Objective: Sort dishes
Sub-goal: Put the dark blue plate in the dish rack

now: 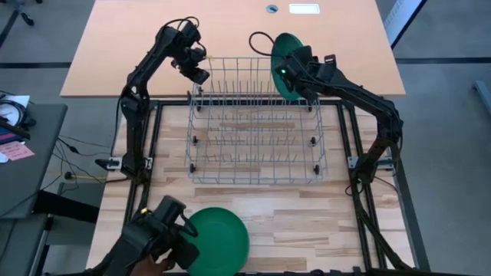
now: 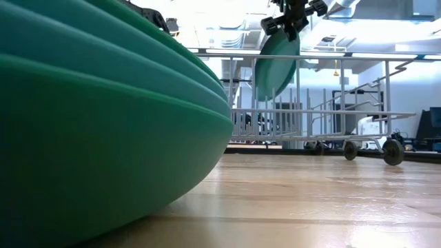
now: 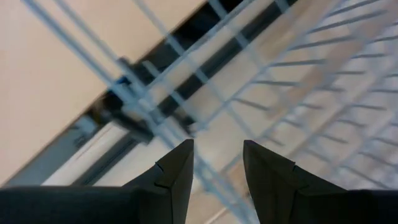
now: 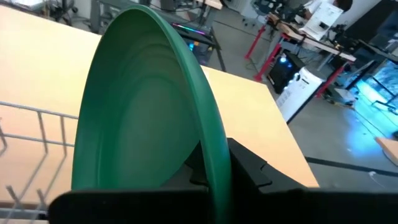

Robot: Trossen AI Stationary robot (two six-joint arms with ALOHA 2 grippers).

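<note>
High view: right gripper, jaws pinching a green plate upright over the rack's upper-right corner; left gripper, jaws spread, upper-left corner; second plate on table, bottom.

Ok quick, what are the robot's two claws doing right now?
Left gripper: open, holding nothing, above the rack's corner.
Right gripper: shut on a green plate, held on edge.

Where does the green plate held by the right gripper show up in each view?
High view: green plate, on edge above the wire rack's far right corner, in the right gripper.
Low view: top centre.
Left wrist view: not in it.
Right wrist view: fills the centre.
Shared landmark: the wire rack.
</note>
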